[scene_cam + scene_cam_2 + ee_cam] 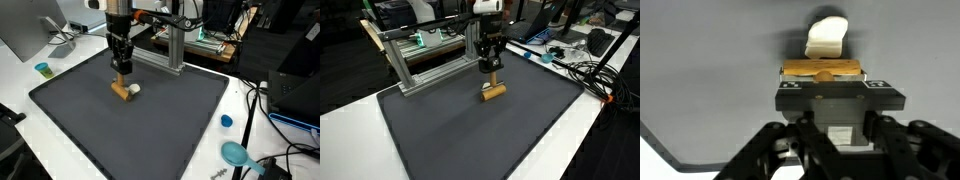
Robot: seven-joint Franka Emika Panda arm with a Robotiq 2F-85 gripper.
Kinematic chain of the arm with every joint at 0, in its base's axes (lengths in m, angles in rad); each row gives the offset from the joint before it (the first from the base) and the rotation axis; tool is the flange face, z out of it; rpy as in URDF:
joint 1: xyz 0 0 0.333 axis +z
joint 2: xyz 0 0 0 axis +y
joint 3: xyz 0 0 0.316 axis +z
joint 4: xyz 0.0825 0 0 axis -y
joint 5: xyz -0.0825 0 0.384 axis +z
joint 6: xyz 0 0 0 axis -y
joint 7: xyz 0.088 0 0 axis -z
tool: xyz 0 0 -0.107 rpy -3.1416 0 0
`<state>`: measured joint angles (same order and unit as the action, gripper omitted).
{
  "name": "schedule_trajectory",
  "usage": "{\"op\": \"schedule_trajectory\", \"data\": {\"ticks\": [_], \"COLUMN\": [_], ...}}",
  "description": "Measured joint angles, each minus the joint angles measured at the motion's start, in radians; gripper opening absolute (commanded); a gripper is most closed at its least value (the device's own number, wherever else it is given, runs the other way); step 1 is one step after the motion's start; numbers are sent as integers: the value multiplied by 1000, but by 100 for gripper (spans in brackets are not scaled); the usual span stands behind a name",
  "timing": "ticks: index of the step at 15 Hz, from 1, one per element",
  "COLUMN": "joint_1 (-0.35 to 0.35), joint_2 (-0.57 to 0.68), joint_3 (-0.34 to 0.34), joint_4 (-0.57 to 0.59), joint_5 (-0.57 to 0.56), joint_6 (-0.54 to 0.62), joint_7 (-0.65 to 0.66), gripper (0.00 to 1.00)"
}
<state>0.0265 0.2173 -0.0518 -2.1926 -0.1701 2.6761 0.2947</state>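
Gripper [832, 80] clamped on wooden roller [822, 70], white piece [826, 38] just beyond it, on dark mat [180, 120]

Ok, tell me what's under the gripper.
A wooden roller stands on the dark mat, with the gripper shut on it from above. A white piece lies beside the roller. The roller's underside is covered, and whether the two touch cannot be seen.

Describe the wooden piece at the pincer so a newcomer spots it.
On the dark grey mat, look under the black pincer near the aluminium frame. The tan wooden piece is clamped there; its only neighbour, a small white object, is paler.
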Motion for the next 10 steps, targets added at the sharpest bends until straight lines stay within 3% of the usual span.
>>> {"op": "schedule_trajectory", "data": {"ticks": [5, 10], "joint_1": [2, 5], "joint_2": [-94, -86], "joint_3": [-11, -3], "joint_4": [-46, -63], "joint_5": [-7, -13], "joint_6": [-3, -41], "joint_7": [0, 0], "gripper": [22, 22]}}
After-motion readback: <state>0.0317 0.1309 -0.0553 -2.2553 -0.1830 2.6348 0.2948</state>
